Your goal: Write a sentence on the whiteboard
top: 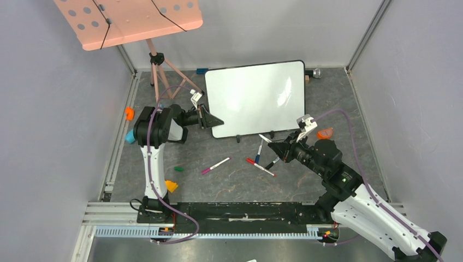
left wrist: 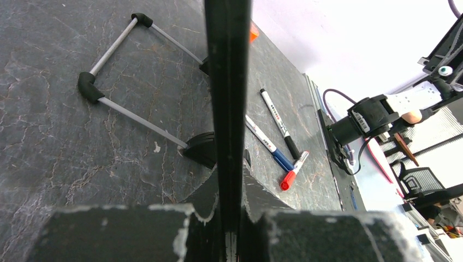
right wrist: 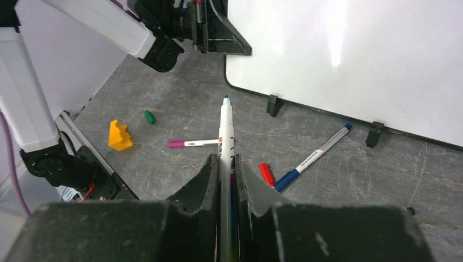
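The whiteboard (top: 256,98) stands tilted on small black feet at the back of the table. Its face (right wrist: 355,54) is plain glossy white, and no sentence shows on it. My left gripper (top: 210,119) is shut on the board's lower left edge. In the left wrist view the black frame (left wrist: 228,109) runs straight up between the jaws of the left gripper (left wrist: 229,174). My right gripper (right wrist: 224,164) is shut on an uncapped white marker (right wrist: 225,125). The marker's teal tip points toward the board's bottom left corner, short of it. From above, the right gripper (top: 278,147) sits just in front of the board.
Loose markers lie before the board: a purple-capped one (top: 215,165), a red one (top: 260,166) and a blue one (top: 259,152). A green cap (top: 178,168) and a yellow block (top: 171,186) lie on the left. A pink music-stand tray (top: 131,19) stands back left. Walls close in both sides.
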Controlling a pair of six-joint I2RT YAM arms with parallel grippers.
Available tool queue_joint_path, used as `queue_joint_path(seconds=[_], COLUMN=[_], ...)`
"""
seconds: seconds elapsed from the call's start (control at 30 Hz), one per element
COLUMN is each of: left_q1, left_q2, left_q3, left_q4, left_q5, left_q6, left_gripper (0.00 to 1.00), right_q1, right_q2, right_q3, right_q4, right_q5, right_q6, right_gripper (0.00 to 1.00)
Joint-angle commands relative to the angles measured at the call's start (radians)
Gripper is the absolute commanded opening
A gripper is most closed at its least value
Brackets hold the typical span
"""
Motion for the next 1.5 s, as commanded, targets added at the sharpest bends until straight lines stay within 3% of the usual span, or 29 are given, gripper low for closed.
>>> queue_joint_path(seconds=[0.0,0.4,0.6,0.73,1.07,1.2,1.33,1.47], left_q1=[-0.009,-0.013,-0.015,-0.015,-0.024,-0.024,-0.024,-0.024], left_q2=[0.010,0.017,0.010,0.011,0.002,0.000,0.006,0.018], left_q3=[0.021,0.029,0.019,0.021,0.013,0.010,0.018,0.032], left_q4=[0.052,0.053,0.052,0.052,0.052,0.052,0.052,0.052], left_q5=[0.027,0.027,0.016,0.014,0.021,0.017,0.017,0.020], left_q6=[0.006,0.009,0.020,0.019,0.032,0.034,0.028,0.015], left_gripper=[0.02,0.02,0.02,0.02,0.02,0.02,0.02,0.02], right_q1=[-0.002,0.003,0.067,0.101,0.109,0.109,0.109,0.109], right_q2=[0.049,0.366,0.529,0.583,0.675,0.643,0.562,0.527], right_q3=[0.062,0.288,0.478,0.533,0.684,0.684,0.565,0.524], right_q4=[0.008,-0.121,-0.317,-0.338,-0.452,-0.442,-0.257,-0.191], right_q5=[0.045,0.195,0.386,0.412,0.551,0.603,0.469,0.432], right_q6=[-0.039,0.045,0.127,0.164,0.052,0.013,-0.174,-0.199], right_gripper=[0.00,0.00,0.00,0.00,0.00,0.00,0.00,0.00])
